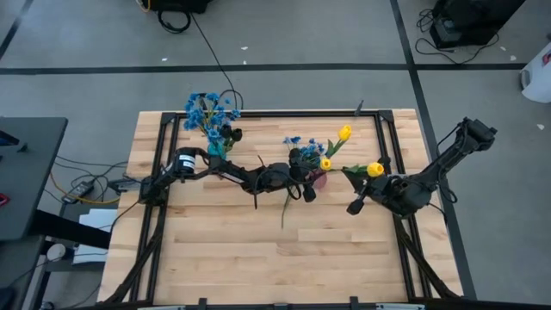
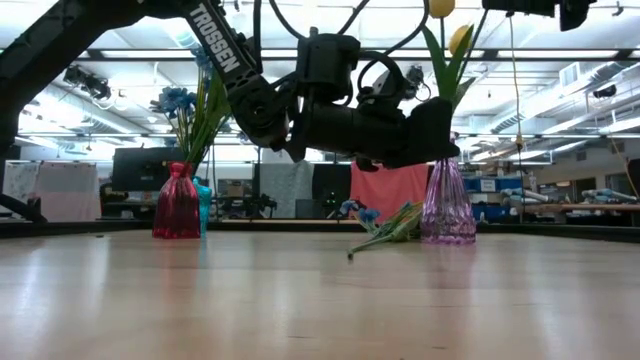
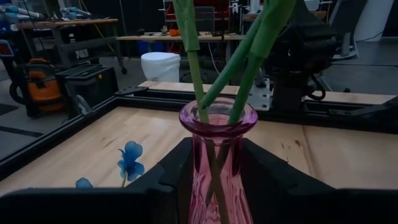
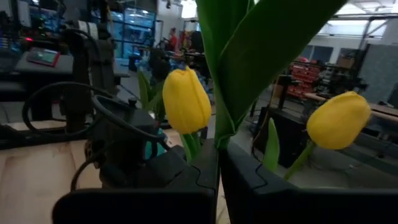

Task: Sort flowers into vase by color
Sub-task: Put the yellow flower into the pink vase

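A pink glass vase (image 3: 214, 124) stands on the table's middle, with three green stems (image 3: 198, 81) in its mouth. My left gripper (image 3: 214, 158) reaches level from the table's left and is shut on this vase (image 2: 446, 205). Yellow tulips (image 1: 344, 133) rise from it. To its right, above the table, my right gripper (image 4: 217, 155) is shut on a yellow tulip (image 1: 375, 170). A blue flower (image 2: 385, 226) lies on the wood beside the vase. At the far left, blue flowers (image 1: 207, 110) stand in a teal vase (image 2: 177, 205). My left gripper has the pink vase's narrow neck (image 3: 231, 163) between its two fingers, one on each side, coming level from the table's left. The vase stands upright with its base on the table. My right gripper pinches a tulip's green stem and leaf (image 4: 219, 132) between its two shut fingers. The leaf rises from the fingers, clear of the table. Whether this stem's lower end is in the vase I cannot tell.
A red vase (image 2: 204, 205) stands next to the teal one. A black frame (image 1: 275, 113) rims the table. The near half of the wooden top (image 1: 275, 258) is bare. Beyond the far edge are benches and equipment.
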Controlling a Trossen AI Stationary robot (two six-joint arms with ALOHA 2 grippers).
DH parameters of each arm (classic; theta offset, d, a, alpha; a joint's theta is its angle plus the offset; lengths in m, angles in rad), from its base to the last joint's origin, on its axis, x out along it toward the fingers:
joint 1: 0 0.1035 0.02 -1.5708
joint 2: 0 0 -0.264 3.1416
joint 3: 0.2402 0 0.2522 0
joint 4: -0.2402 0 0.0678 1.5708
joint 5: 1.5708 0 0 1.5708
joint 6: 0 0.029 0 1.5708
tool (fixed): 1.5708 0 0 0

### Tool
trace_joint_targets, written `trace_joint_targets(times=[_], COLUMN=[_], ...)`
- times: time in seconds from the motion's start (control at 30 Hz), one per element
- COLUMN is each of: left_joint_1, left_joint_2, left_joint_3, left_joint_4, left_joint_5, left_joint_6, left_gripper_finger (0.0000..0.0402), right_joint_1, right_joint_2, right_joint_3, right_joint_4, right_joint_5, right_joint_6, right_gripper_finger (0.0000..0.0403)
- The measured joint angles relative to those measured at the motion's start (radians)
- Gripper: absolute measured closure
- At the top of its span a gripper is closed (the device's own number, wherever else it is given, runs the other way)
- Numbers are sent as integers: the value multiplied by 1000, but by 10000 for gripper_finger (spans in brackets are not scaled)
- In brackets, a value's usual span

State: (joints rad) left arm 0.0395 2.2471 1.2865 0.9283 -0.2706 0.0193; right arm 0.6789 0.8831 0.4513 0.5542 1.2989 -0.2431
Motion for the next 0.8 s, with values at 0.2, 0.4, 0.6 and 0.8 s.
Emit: trace_joint_targets(times=[0.2,0.4,0.6,0.8], left_joint_1=[0,0,0,0], left_joint_2=[0,-1,-2,-2], left_joint_3=[0,0,0,1], left_joint_4=[-7,-11,-12,-20], left_joint_5=[0,0,0,-1], left_joint_6=[0,-3,-5,-8], left_gripper_finger=[280,280,280,280], right_joint_1=[-67,-128,-205,-219], right_joint_2=[-3,-22,-24,-27], right_joint_3=[0,86,265,377], right_joint_4=[-160,-393,-715,-886], right_joint_5=[-106,-228,-348,-415], right_joint_6=[147,270,334,404], right_gripper_finger=[383,383,383,383])
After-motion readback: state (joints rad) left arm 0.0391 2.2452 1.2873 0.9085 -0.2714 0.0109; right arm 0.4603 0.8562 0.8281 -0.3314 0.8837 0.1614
